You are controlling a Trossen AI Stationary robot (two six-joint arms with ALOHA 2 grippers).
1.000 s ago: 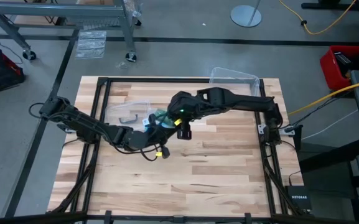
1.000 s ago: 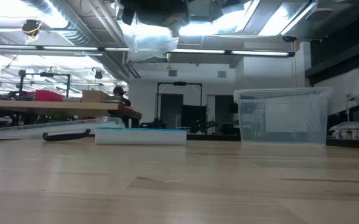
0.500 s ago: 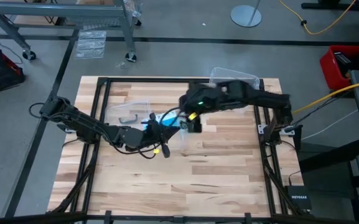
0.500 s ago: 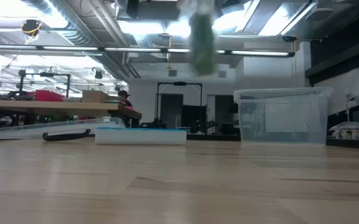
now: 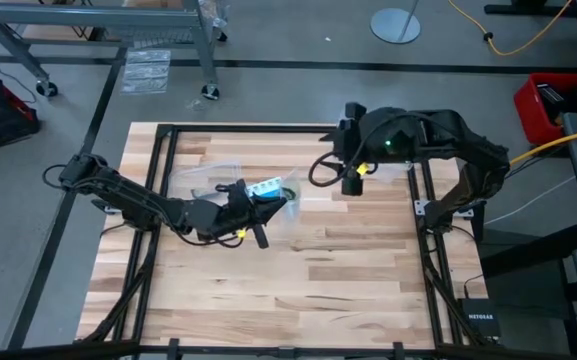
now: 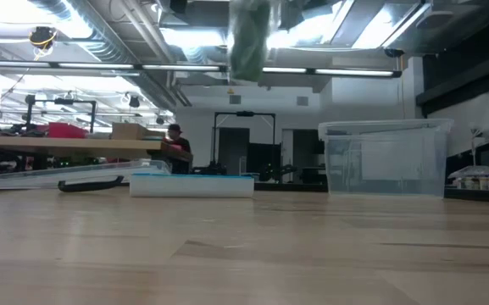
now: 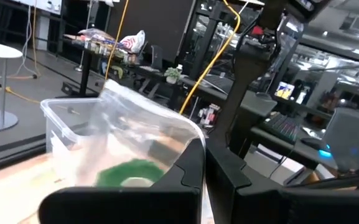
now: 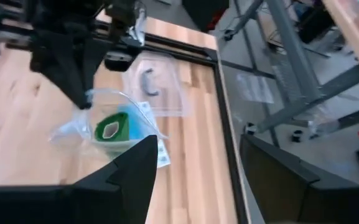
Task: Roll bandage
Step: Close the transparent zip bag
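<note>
Both claws matter: your left gripper [image 5: 258, 236], pinched shut on the small clear bag [image 8: 104, 127], lifts the rolled green bandage [image 8: 112, 129] inside it, left of your spread right gripper [image 5: 351, 187].

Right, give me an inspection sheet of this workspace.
Surface: wooden table, bare in front.
Job's things: green bandage rolled up inside a clear bag, lifted off the table.
Clutter: pill organizer, clear plastic box, flat clear packet.
Grippers: left gripper fingers shut on the bag; right gripper open, empty, near the box.
Cables: yellow cable on the floor.
Surroundings: person at a far bench.
</note>
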